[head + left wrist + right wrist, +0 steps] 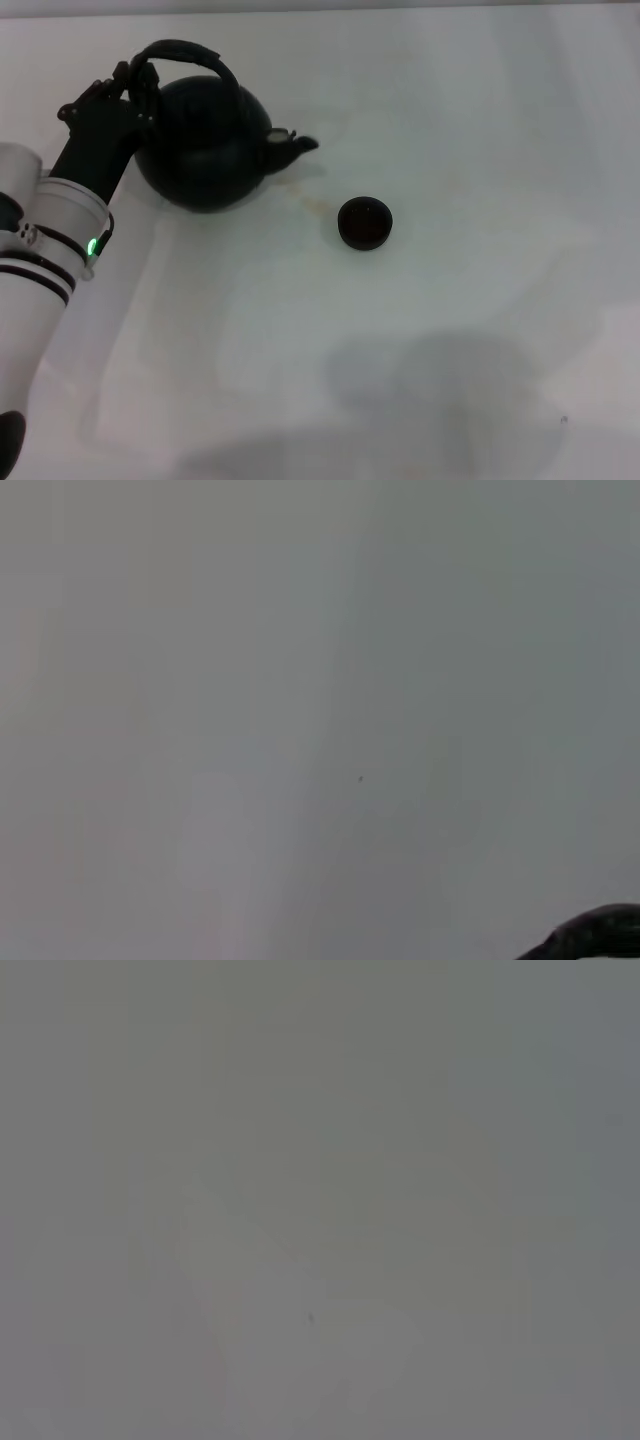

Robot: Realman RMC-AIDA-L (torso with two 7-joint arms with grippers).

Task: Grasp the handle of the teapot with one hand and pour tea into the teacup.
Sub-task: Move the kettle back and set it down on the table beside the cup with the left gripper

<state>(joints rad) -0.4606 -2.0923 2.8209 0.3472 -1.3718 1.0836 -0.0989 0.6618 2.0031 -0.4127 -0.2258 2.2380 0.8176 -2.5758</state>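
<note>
The teapot (205,150) is a large round matte black pot standing on the white table at the far left, with its short spout (300,144) pointing right toward the teacup. Its arched dark handle (190,52) loops over the top. My left gripper (132,82) is at the left end of the handle, dark against the dark pot. The teacup (365,222) is a tiny round dark cup standing to the right of the spout, a little nearer to me. A dark curved edge (595,932) shows in a corner of the left wrist view. My right arm is out of view.
The white table (420,350) fills the head view. A faint stain (310,200) lies between the spout and the teacup. The right wrist view shows only a plain grey surface (320,1200).
</note>
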